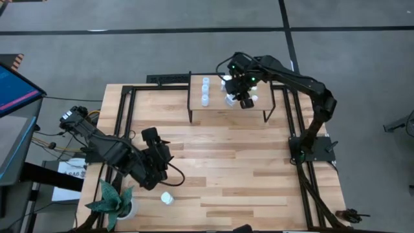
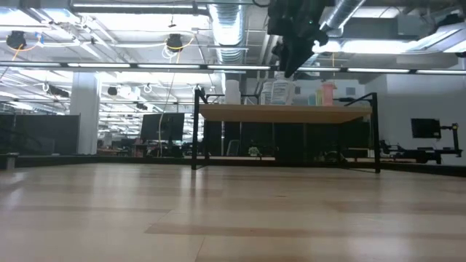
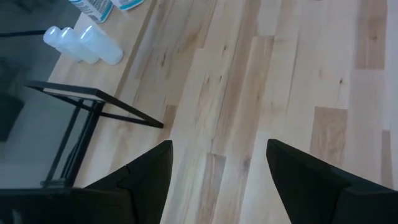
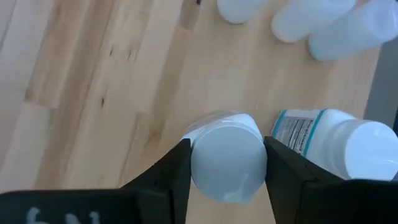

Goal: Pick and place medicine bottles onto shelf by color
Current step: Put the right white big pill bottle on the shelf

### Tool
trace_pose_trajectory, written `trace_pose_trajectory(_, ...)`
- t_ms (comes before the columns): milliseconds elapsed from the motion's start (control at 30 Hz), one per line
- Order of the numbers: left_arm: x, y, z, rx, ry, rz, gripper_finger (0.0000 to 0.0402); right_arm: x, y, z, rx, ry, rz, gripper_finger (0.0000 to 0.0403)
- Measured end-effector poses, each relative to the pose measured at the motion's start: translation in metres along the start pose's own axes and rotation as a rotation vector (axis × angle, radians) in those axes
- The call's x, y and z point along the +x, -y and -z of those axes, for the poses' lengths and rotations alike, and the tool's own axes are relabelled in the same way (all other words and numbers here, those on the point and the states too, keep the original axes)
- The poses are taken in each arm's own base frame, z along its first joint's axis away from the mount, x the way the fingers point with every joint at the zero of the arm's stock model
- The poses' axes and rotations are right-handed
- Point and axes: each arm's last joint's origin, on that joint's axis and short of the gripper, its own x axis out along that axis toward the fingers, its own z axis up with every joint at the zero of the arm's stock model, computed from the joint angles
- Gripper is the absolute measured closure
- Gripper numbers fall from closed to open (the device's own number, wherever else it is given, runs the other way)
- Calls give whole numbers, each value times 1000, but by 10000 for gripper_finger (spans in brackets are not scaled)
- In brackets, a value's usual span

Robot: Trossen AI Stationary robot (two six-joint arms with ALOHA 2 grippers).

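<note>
Right pincer (image 4: 227, 163) clamped on white bottle (image 4: 228, 158) over shelf (image 1: 217, 110); left pincer (image 3: 217, 168) released, idle nr table front.

The left end effector (image 3: 219, 165) hovers with its two dark fingers (image 3: 152, 168) spread apart above the bare light-wood worktop (image 3: 273, 93). Farther off, white medicine bottles (image 3: 84, 43) stand on the shelf (image 3: 134, 37), beside its thin black metal legs (image 3: 93, 115).

Green plant in white pot (image 1: 115, 202) at table's (image 1: 246, 168) near-left corner; monitor (image 1: 14, 87) far left.
</note>
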Motion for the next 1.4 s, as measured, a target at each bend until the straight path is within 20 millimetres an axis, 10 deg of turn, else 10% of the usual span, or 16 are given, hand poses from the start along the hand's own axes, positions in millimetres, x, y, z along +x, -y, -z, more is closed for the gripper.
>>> trace_pose_trajectory(433,2,-2,-1,16,-6,-8,155,2,7,-5,77,35,88,146)
trace_pose_trajectory(933,2,-2,-1,4,-6,-8,155,-32,-3,-27,45,76,136,143)
trace_pose_trajectory(1167,2,-2,-1,2,-6,-7,155,-46,-29,-28,129,56,-94,143)
trace_pose_trajectory(1400,2,-2,-1,2,-6,-7,155,-18,-27,-18,215,97,-245,166)
